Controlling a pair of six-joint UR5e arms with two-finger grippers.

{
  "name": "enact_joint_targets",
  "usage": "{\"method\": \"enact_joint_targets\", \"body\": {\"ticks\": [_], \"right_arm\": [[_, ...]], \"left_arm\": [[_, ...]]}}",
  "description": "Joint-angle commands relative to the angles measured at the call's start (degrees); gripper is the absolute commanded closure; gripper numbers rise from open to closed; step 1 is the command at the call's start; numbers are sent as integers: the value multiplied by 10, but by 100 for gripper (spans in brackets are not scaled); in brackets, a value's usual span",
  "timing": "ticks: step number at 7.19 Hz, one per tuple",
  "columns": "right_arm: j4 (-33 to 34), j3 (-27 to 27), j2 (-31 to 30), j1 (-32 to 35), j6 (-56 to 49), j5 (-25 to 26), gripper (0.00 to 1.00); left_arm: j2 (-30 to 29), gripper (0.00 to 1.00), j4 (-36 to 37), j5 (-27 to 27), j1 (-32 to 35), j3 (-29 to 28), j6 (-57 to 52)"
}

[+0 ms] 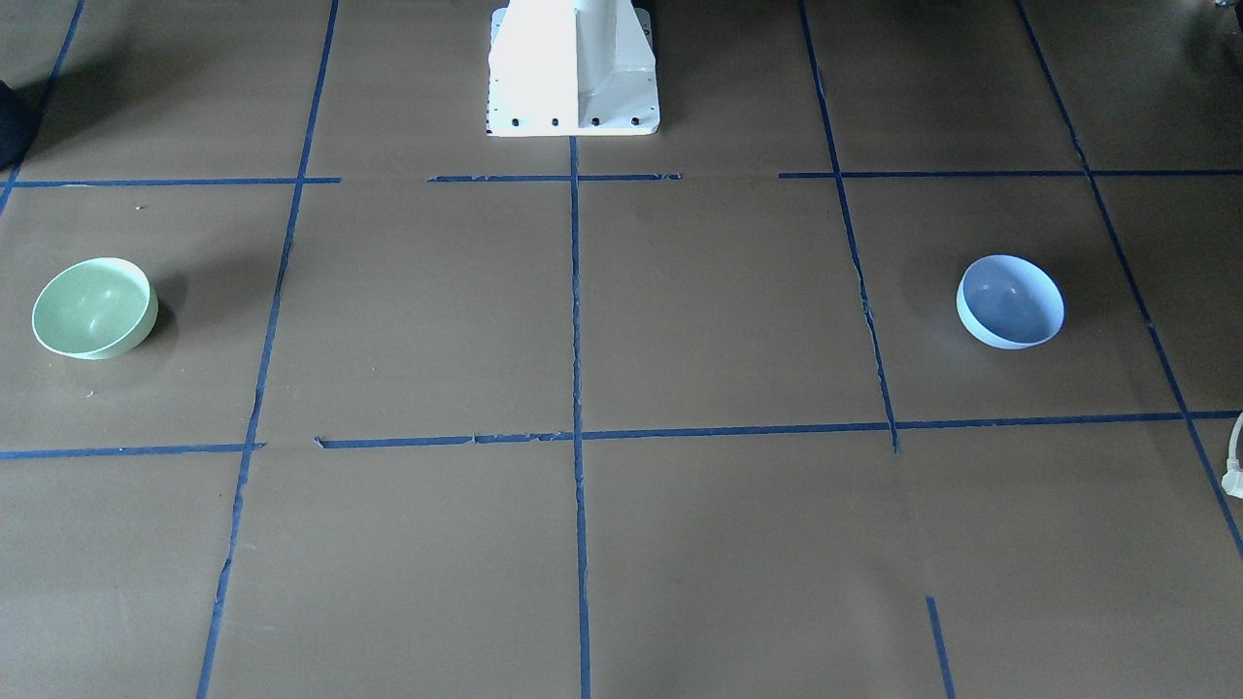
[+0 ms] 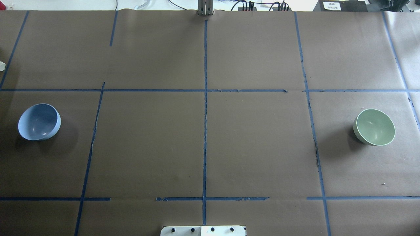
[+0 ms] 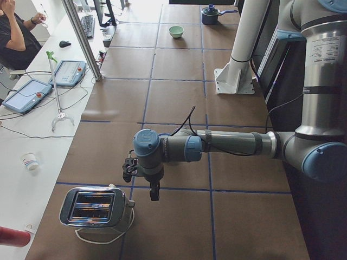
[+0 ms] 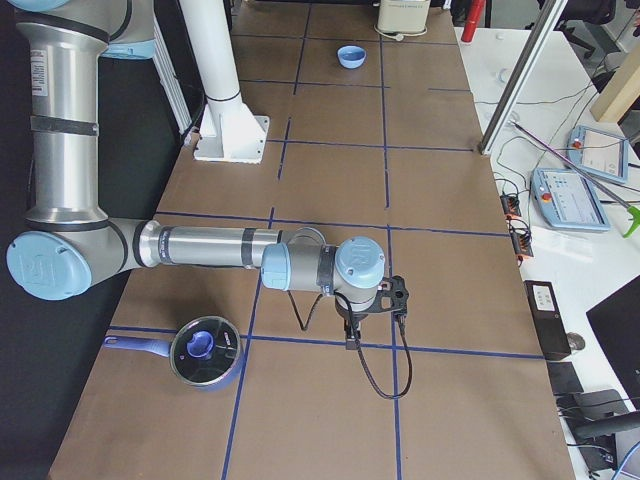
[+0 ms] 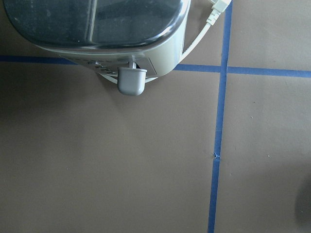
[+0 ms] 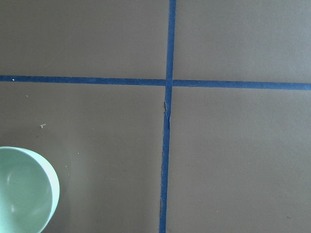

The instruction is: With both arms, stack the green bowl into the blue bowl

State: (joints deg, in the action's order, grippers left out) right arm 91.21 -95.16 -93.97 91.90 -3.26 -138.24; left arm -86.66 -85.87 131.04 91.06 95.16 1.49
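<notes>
The green bowl [image 1: 94,308] stands upright on the brown table at the robot's right [image 2: 374,127]; it also shows far off in the exterior left view [image 3: 176,31] and at the lower left of the right wrist view [image 6: 22,191]. The blue bowl [image 1: 1010,302] stands upright at the robot's left [image 2: 39,122] and far off in the exterior right view [image 4: 351,57]. The bowls are far apart. My left gripper [image 3: 153,190] hangs over the table's end beside a toaster. My right gripper [image 4: 350,335] hangs over the other end. I cannot tell whether either is open or shut.
A chrome toaster [image 3: 95,208] with a white cord stands at the left end and shows in the left wrist view [image 5: 97,29]. A blue-lidded pot [image 4: 205,352] stands at the right end. The white pedestal [image 1: 573,68] is at mid table. An operator [image 3: 13,32] sits at the side desk.
</notes>
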Motion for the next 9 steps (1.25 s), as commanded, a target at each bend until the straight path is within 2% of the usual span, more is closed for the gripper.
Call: {"method": "enact_joint_targets", "body": {"ticks": [1,8,9], "right_arm": [[-3,4,2,-1,3,0,0],[-4,-3,5,-1,10,-4,0],[-4,-3,7,-1,11,-4,0]], "left_arm": [[0,0,-2,0,0,-1,1],[-1,0,-7,1,-1,12,4],[-1,0,-7,2,-34,30,14]]}}
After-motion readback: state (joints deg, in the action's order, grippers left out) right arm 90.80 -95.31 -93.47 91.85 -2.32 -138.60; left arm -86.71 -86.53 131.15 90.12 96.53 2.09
